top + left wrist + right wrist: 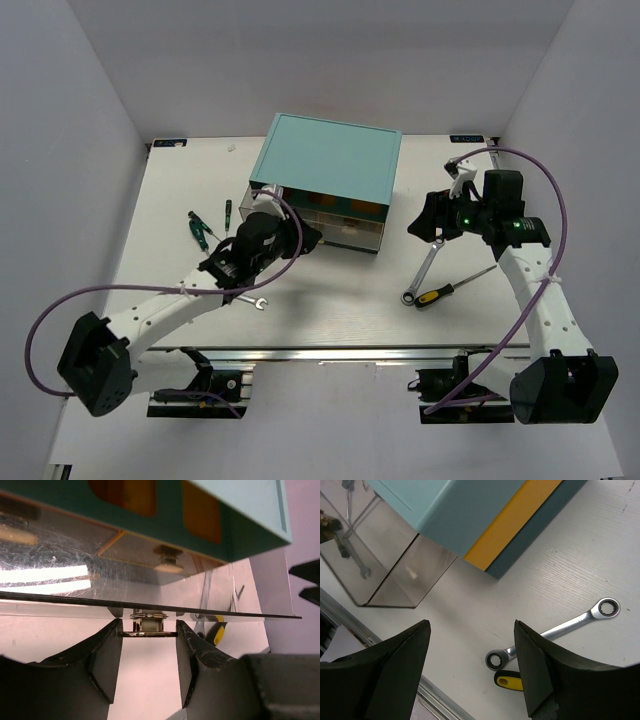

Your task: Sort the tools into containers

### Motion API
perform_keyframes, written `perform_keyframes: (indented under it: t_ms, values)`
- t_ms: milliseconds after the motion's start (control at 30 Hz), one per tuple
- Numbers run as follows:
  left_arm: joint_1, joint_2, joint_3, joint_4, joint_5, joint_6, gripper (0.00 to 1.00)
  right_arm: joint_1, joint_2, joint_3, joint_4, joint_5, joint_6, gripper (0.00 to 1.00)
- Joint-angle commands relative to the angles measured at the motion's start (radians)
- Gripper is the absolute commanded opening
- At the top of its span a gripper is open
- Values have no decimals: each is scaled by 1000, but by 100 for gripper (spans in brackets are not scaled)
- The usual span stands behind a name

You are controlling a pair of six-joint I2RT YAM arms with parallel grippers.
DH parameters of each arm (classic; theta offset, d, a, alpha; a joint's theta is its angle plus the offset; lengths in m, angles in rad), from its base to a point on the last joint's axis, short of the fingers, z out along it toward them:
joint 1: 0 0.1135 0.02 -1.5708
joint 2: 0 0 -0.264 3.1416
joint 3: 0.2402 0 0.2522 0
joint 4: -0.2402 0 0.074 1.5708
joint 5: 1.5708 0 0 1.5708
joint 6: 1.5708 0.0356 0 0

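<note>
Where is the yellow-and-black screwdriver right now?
In the top view, the yellow-and-black screwdriver lies on the right half of the table. Its handle is beside the silver wrench's near end, near-right of the teal chest.

White bench [330, 315] bearing: teal chest of drawers [325, 165], far centre; green-handled screwdriver [201, 230] and another green screwdriver [227, 216], left; wrench [256, 301], near left; second wrench [421, 274] beside yellow-handled screwdriver [450, 289], right.

Tabletop [330, 300]: white, grained. Rail [320, 352]: metal, along near edge. Walls [60, 150]: white, at left, far, right edges.
</note>
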Motion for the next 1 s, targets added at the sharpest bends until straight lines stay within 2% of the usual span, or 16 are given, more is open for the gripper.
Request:
perform_keyframes:
  t_ms: [0,167,367,433,467,500,567,633,667,733,767,833,867,900,967]
  values:
    - [5,-93,-42,2,80,-1,25,4,-20,-16,28,16,-11,73]
    - [5,-142,-76,-39,119,5,26,4,-19,-34,34,42,-25,73]
    - [5,-174,-73,-85,119,33,34,4,-19,-45,32,48,-42,74]
    - [5,-184,-60,-128,120,56,41,4,-20,-46,31,48,-66,74]
    - [5,-200,-57,-142,122,64,54,4,-20,-46,20,43,-84,77]
    - [5,-213,-56,-166,122,82,59,4,-19,-46,9,36,-109,80]
    - [5,-240,-57,-190,125,102,68,6,-17,-48,-30,-9,-268,89]
    - [5,-286,-59,-219,125,130,75,4,-16,-52,-92,-20,-388,89]
    - [5,-303,-59,-228,123,134,77,6,-11,-54,-119,-29,-532,89]
    - [5,-352,-69,-249,119,140,80,4,-8,-60,-220,-43,-688,89]
    - [5,-368,-74,-257,117,140,80,4,-5,-63,-263,-55,-873,88]
    - [5,-407,-80,-288,107,142,79,4,3,-78,-414,-58,-1085,82]
    - [5,-420,-82,-304,99,139,77,4,13,-91,-476,-31,-1206,71]
    - [5,-433,-80,-337,93,137,75,6,20,-106,-533,-6,-1437,66]
    - [5,-481,-88,-386,67,130,68,3,36,-170,-630,89,-1590,55]
